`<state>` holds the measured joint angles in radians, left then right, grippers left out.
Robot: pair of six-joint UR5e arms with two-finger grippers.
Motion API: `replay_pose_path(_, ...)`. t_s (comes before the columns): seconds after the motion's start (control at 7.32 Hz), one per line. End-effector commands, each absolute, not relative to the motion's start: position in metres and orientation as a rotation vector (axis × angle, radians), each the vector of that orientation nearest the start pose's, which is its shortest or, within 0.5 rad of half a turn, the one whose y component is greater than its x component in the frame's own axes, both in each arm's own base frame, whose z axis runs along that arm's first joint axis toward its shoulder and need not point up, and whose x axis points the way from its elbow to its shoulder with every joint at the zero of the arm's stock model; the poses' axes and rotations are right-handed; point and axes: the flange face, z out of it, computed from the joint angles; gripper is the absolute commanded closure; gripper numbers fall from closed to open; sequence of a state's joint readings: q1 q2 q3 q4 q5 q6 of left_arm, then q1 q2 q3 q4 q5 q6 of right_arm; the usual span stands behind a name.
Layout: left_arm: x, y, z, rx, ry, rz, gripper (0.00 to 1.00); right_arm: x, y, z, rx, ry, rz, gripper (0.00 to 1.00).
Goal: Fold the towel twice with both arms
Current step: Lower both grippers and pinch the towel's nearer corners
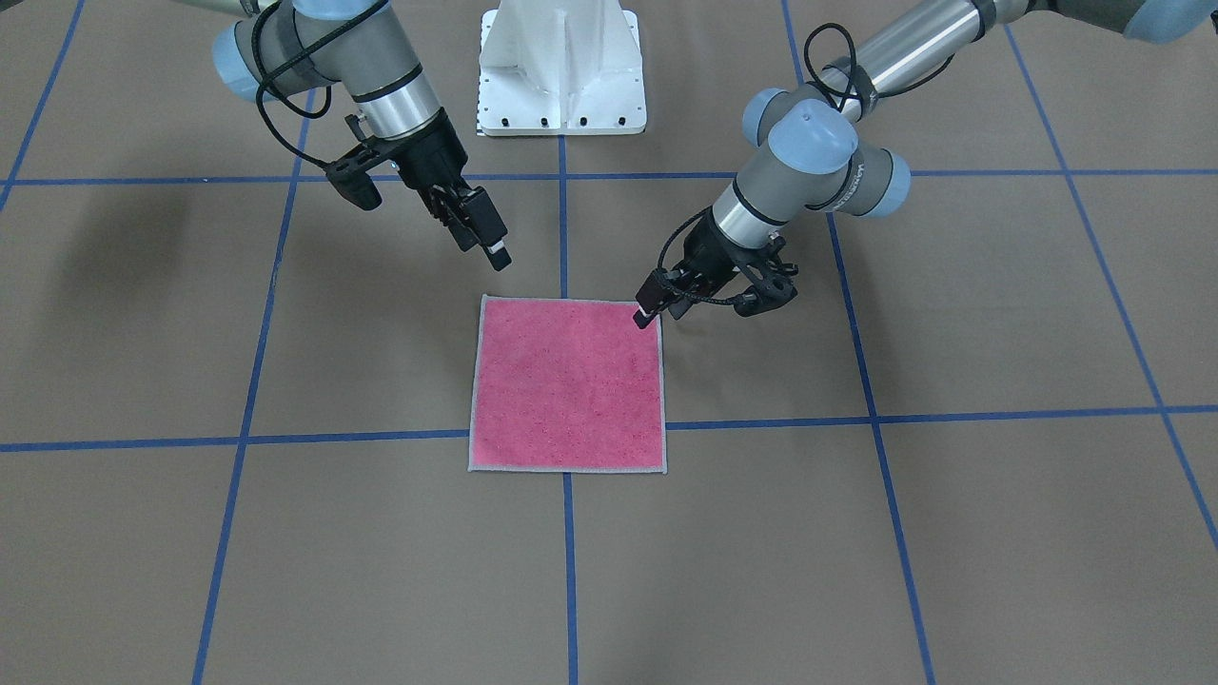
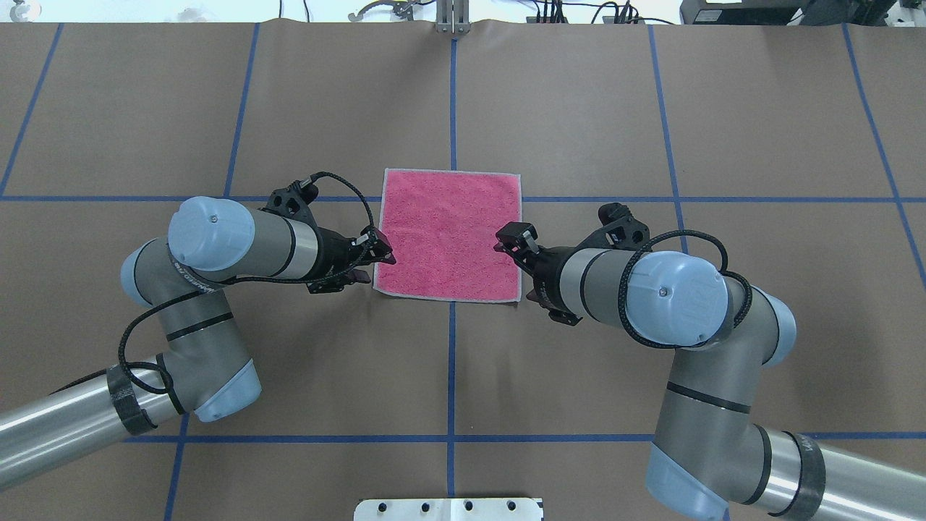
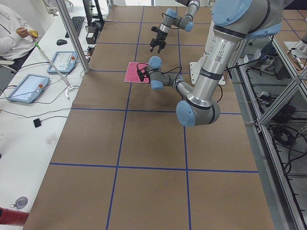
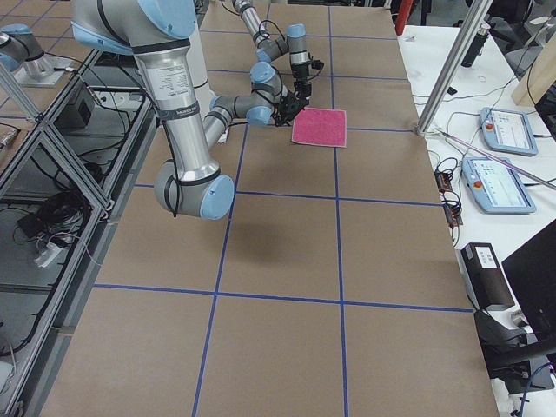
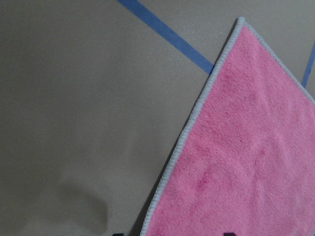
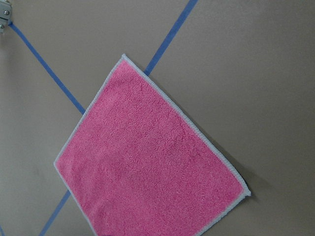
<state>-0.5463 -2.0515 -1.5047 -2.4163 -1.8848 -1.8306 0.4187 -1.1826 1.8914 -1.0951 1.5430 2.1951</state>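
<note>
The towel lies flat and unfolded on the brown table, pink face up with light grey edging, also seen in the overhead view. My left gripper is low at the towel's near corner on my left side; the left wrist view shows that edge close up, with two dark fingertips apart at the bottom, so it is open. My right gripper hangs above the table by the opposite near corner, open and holding nothing. The right wrist view shows most of the towel.
The white bolted pedestal stands behind the towel on the robot's side. Blue tape lines grid the table. In the side views a person sits at a bench with tablets and a metal post.
</note>
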Motion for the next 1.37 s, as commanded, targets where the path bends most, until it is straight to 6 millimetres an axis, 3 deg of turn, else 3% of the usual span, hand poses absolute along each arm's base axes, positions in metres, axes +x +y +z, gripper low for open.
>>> replay_pose_path(0.0,0.5328,-0.4285,0.3152,-0.1,1.286,-0.48,0.4,-0.4822,-0.3636,0.2458,-0.102,-1.232,0.93,0.09)
replay_pose_path(0.14,0.5365,-0.4235,0.3162,-0.106,1.283,-0.473,0.42,-0.4822,-0.3636,0.2458,-0.102,-1.232,0.93,0.09)
replay_pose_path(0.68,0.5341,-0.422,0.3241,-0.103,1.273,-0.468,0.69,-0.4818,-0.3635,0.2454,-0.1,-1.232,0.931,0.08)
replay_pose_path(0.96,0.5327,-0.4224,0.3238,-0.102,1.273,-0.47,0.72,-0.4819,-0.3634,0.2454,-0.102,-1.232,0.931,0.08)
replay_pose_path(1.23,0.5324,-0.4224,0.3231,-0.099,1.274,-0.469,0.88,-0.4815,-0.3632,0.248,-0.101,-1.227,0.931,0.08)
